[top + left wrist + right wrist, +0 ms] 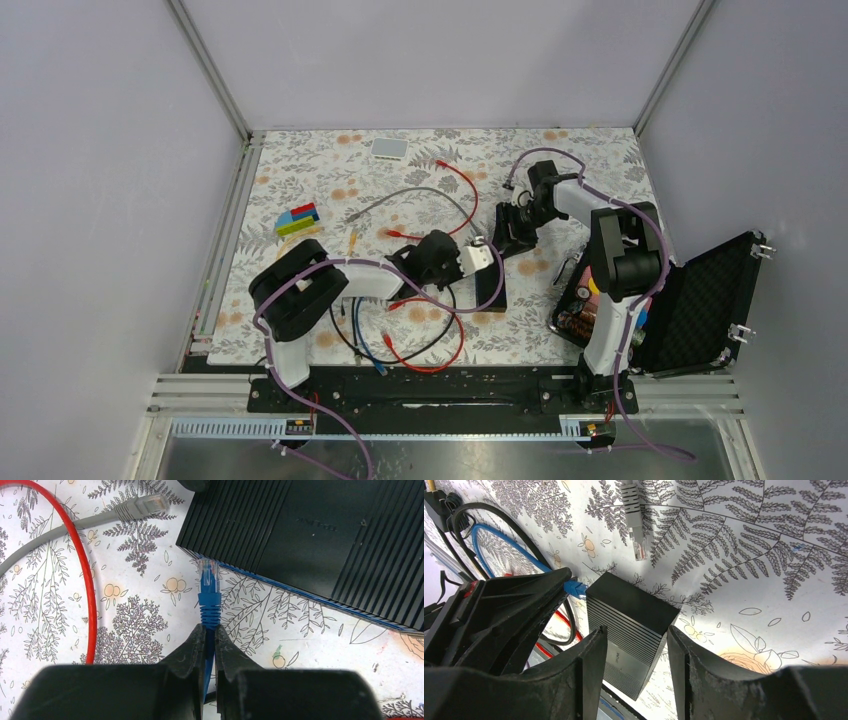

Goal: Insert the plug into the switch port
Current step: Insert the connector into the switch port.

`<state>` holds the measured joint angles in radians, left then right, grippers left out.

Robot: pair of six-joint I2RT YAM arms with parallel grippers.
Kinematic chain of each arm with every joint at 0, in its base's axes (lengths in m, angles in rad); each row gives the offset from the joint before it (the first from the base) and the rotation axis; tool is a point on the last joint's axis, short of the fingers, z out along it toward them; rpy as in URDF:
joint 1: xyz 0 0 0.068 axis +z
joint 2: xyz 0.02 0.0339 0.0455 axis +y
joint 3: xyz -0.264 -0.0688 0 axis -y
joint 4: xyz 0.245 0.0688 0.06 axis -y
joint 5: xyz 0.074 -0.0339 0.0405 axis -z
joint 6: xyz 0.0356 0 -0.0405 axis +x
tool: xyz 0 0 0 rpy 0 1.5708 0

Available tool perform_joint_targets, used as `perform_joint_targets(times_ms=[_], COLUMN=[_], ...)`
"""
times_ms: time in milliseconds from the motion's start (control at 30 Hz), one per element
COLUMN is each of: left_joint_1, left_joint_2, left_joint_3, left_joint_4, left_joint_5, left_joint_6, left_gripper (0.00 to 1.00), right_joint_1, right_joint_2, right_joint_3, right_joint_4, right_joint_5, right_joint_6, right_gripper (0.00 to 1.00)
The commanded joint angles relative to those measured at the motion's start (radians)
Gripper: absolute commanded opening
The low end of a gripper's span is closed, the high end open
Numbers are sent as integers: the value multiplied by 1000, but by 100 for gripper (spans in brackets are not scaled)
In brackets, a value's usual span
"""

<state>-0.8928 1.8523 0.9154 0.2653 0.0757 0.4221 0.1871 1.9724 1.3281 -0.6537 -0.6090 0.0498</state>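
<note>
Two arms meet at the black box (490, 287) in the middle of the table.

Far left: small stack of coloured blocks (297, 219) on the flowered cloth (600, 160). A small white box (390, 149) sits at the cloth's far edge, well apart from everything else.

Left gripper (210, 630): jaws narrow, pinched on the blue cable (208, 655) just behind the boot. The plug (208, 572) sticks out ahead of the fingers. Its clear tip is right at the black box's blue-edged side, close to a corner, and is not seated. The sockets are hidden in every view. A red cable (93, 605) curves past on the left. A loose grey plug (145, 503) lies near the box but apart from it.

Right gripper (636, 630): jaws partway apart, one finger (591, 675) on each side of the box's end. Cannot tell whether they press it.

Far right: black case (700, 300) lying open, at the edge of the cloth.
</note>
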Motion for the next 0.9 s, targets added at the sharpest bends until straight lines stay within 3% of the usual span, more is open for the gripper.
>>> perform_joint_targets(times_ms=[0, 400, 867], left_joint_1=[-21, -22, -21], left_joint_2=[13, 6, 9], left_joint_3=[-50, -32, 0], left_joint_4=[-92, -149, -190], left_joint_5=[56, 3, -71], left_joint_6=[-23, -11, 53], left_gripper=[0, 0, 0], right_joint_1=[25, 51, 77], right_joint_2=[24, 26, 0], right_joint_3=[38, 37, 53], right_joint_4=[-27, 0, -31], right_joint_5=[-27, -20, 6], right_joint_6=[9, -6, -156], right_gripper=[54, 50, 49])
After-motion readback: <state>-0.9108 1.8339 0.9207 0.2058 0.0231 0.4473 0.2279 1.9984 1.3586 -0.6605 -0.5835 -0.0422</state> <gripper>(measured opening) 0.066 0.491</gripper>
